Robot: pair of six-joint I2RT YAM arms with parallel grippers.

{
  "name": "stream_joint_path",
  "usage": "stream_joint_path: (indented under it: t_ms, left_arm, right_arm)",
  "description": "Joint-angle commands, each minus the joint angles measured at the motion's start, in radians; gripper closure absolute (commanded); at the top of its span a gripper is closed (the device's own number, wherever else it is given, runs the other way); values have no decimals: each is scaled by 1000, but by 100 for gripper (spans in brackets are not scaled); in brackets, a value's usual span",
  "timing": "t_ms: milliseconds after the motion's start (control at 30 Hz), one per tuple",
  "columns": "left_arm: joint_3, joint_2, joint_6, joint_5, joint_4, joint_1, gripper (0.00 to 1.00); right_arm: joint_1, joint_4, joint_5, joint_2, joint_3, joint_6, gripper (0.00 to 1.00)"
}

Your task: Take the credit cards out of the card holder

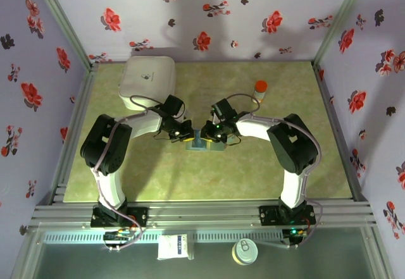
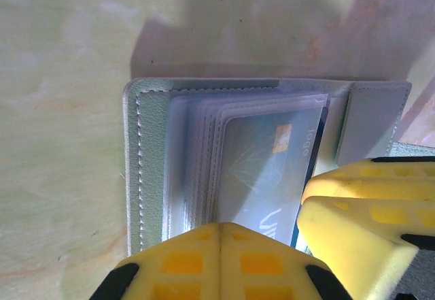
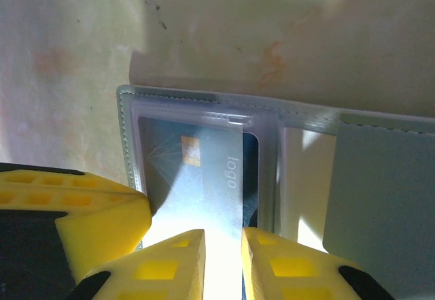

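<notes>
Right wrist view: right gripper stood narrow astride the blue-teal card, grip unclear; left gripper, shut tight, seemingly pinned the card holder. Next: pinch, straight pull.

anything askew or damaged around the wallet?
Nothing stands out. The card holder lies open on the table, and the blue-teal credit card sits in its clear sleeve, its near end between the right end effector fingers. No visible damage or spill.

One card holder, one credit card showing in it, one white rounded box, one orange-capped tube, one can, one white packet, one table.
</notes>
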Motion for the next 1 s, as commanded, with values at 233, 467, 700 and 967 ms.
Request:
stream_joint_path:
  t_ms: [233,467,700,967]
  left_arm:
    - [-5,14,20,-31,-45,-1,98]
    - [-2,1,20,-29,-49,0,96]
    - [-5,-13,15,-25,-43,1,93]
    - [-1,-41,4,-34,-37,2,88]
  right_arm:
    - [8,-80,63,23,19,-43,78]
    - [10,-127,107,-8,28,-70,77]
    - [9,-155,121,-24,42,-83,77]
    - [10,-112,118,-69,12,-84,74]
